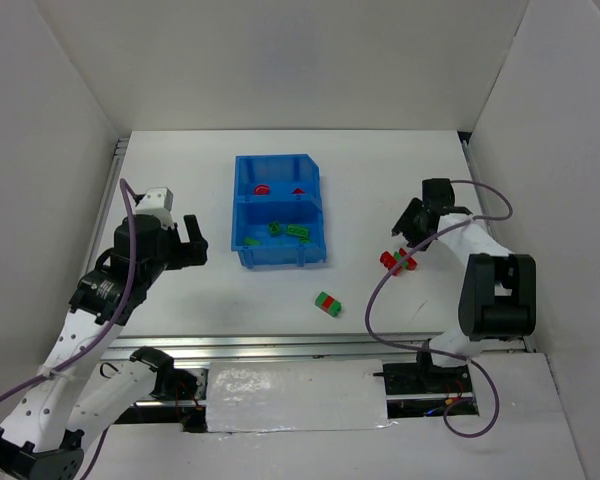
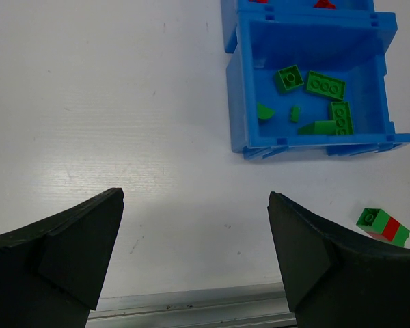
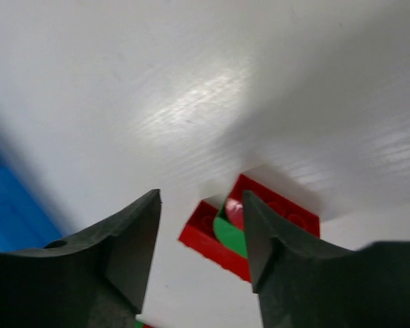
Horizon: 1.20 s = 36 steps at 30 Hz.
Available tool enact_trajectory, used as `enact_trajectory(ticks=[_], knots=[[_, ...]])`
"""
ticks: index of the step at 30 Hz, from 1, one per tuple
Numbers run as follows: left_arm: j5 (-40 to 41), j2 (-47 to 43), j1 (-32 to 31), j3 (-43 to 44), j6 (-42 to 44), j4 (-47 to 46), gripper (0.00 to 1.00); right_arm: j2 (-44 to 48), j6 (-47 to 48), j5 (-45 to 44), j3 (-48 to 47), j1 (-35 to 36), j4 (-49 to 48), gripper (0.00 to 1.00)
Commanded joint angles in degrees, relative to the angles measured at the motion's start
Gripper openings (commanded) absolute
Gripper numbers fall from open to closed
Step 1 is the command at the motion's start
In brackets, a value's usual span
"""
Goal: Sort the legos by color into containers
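Right pincer (image 3: 201,199) is the closer one by far: half-open, gripping nothing, tips right at the red-and-green lego clump (image 3: 212,240) on the counter (image 1: 380,180) just right of the blue bin (image 1: 242,215), with the clump off-centre toward one finger.

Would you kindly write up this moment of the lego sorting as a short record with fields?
bin: blue bin, two compartments split by a middle wall
far compartment: red legos
near compartment: green legos
still loose: green-red-green stack in front of the bin; red and green cluster to its right
left gripper: open, empty, left of the bin
right gripper: open, close over the cluster, nothing between the fingers
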State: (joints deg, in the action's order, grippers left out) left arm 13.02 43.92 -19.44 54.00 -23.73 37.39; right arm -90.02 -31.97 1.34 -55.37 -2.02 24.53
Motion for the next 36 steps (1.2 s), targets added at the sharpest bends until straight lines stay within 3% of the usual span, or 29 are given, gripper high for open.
enact_trajectory(ticks=[1, 4, 5, 9, 15, 18, 26, 36], knots=[[-0.1, -1.2, -0.3, 0.3, 0.9, -1.3, 1.0, 6.3, 0.8, 3.7, 1.5, 0.4, -4.9, 0.61], [-0.3, -1.3, -0.3, 0.3, 1.0, -1.5, 0.99, 10.5, 5.5, 8.9, 2.6, 0.5, -4.6, 0.84], [-0.3, -1.2, -0.3, 0.3, 1.0, -1.4, 0.99, 11.3, 8.9, 9.6, 2.3, 0.7, -3.4, 0.99], [-0.7, -0.8, -0.3, 0.3, 1.1, -1.4, 1.0, 11.6, 13.6, 1.0, 1.0, 4.3, 4.3, 1.0], [-0.2, -1.3, -0.3, 0.3, 1.0, -1.3, 1.0, 12.1, 12.1, -11.1, 0.4, 9.7, 8.9, 1.0], [0.2, -2.3, -0.3, 0.1, 1.0, -1.4, 0.99, 13.4, 12.3, -10.7, 0.4, 11.2, 10.1, 1.0], [0.2, -3.0, -0.3, 0.3, 1.1, -1.4, 0.99, 10.9, -6.5, -19.8, 1.8, 13.9, 16.9, 1.0], [-0.7, -3.8, -0.3, 0.2, 1.3, -1.5, 1.0, 12.9, -24.0, -20.1, 7.1, 15.3, 7.5, 1.0]])
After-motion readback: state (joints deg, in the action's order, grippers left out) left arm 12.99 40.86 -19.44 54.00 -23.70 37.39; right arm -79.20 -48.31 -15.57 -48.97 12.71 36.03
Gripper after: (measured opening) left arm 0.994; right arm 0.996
